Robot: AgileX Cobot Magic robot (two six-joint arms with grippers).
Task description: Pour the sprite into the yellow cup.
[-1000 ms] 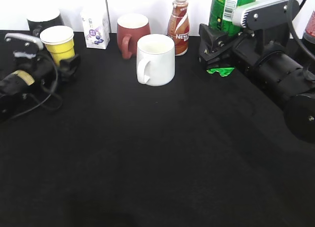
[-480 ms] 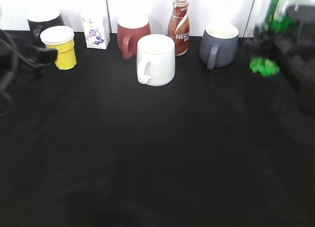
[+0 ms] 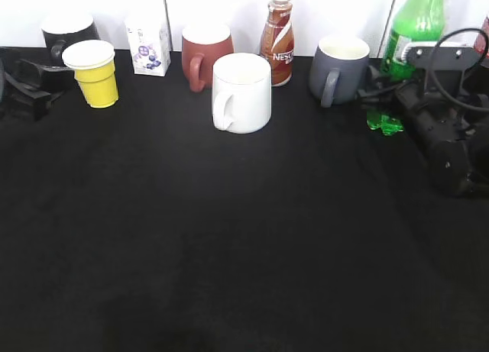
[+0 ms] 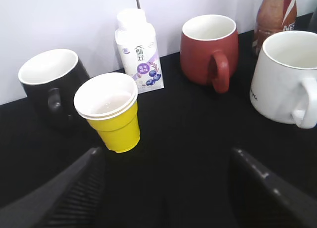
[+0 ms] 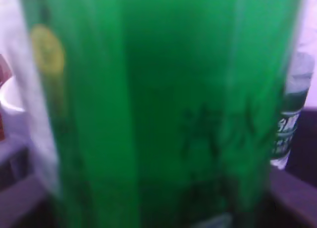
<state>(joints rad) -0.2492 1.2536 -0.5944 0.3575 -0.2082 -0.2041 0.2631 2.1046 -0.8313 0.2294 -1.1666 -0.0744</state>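
The yellow cup [image 3: 95,73] stands upright at the back left; in the left wrist view [image 4: 111,114] it sits just ahead of the left finger. My left gripper [image 4: 166,188] is open and empty, at the far left table edge [image 3: 30,88], short of the cup. The sprite [image 3: 414,24] stands upright at the back right, its green base on the table. My right gripper [image 3: 380,88] is opening around the sprite low on its body. The sprite fills the right wrist view [image 5: 158,89], with my right gripper's fingers [image 5: 158,198] open on either side of it.
A white mug [image 3: 243,92] stands mid-table. Behind it stand a red mug [image 3: 205,50], a brown Nestle bottle [image 3: 277,40] and a grey mug [image 3: 338,68]. A small milk carton [image 3: 147,39] and a black mug [image 3: 65,33] flank the yellow cup. A white wall is behind.
My right arm carried the sprite a little further right and lowered it upright, uncovering the grey mug. My left gripper drew back left, away from the yellow cup.
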